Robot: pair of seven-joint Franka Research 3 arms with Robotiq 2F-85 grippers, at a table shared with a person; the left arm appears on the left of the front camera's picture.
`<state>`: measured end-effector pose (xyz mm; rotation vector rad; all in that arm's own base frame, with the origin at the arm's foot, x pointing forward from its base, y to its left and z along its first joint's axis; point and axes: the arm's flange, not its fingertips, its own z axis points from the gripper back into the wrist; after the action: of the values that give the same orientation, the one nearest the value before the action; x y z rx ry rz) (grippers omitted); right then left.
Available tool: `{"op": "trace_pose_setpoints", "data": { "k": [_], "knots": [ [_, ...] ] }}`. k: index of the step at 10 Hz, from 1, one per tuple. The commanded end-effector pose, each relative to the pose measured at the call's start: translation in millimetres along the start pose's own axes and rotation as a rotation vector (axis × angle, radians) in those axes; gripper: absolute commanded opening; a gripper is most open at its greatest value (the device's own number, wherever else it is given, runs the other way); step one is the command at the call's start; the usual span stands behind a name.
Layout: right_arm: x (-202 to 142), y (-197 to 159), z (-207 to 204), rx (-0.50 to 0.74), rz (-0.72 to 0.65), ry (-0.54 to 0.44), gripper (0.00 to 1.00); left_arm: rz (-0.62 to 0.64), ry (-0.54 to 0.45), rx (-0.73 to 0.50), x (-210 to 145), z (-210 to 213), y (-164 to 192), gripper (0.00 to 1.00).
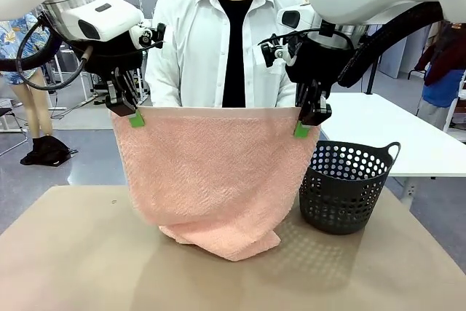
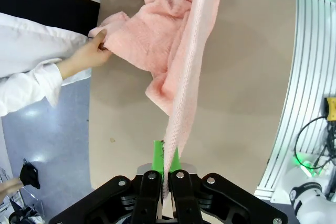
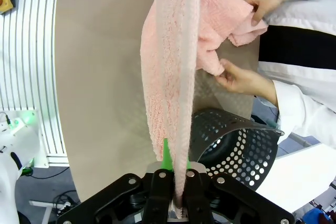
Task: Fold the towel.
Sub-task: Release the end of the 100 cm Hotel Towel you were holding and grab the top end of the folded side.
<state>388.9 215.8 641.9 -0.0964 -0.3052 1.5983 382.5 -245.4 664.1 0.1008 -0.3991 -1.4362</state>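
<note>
Draping onto brown table (image 1: pixel 73 253), towel (image 1: pixel 211 180) clamped by left gripper (image 1: pixel 135 116), right gripper (image 1: pixel 302 127), grey floor (image 1: pixel 80 162)

On your tan tabletop (image 1: pixel 73 253) sit a dark perforated basket (image 1: pixel 346 194) and, just beside it, the bunched lower end of the towel (image 1: pixel 218 172).

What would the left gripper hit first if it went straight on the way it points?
The left gripper points down along the towel it grips, so it meets that hanging cloth first; past it, probably the table.
</note>
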Motion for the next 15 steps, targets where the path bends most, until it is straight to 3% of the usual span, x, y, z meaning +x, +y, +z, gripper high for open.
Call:
{"op": "trace_pose_setpoints", "data": {
  "k": [1,15],
  "knots": [
    [-0.3,0.1,-0.3,-0.002,0.001,0.003,0.0,0.0,0.003,0.005,0.3,1.7,1.4,0.0],
    [-0.3,0.1,-0.3,-0.002,0.001,0.003,0.0,0.0,0.003,0.005,0.3,1.7,1.4,0.0]
  ]
}}
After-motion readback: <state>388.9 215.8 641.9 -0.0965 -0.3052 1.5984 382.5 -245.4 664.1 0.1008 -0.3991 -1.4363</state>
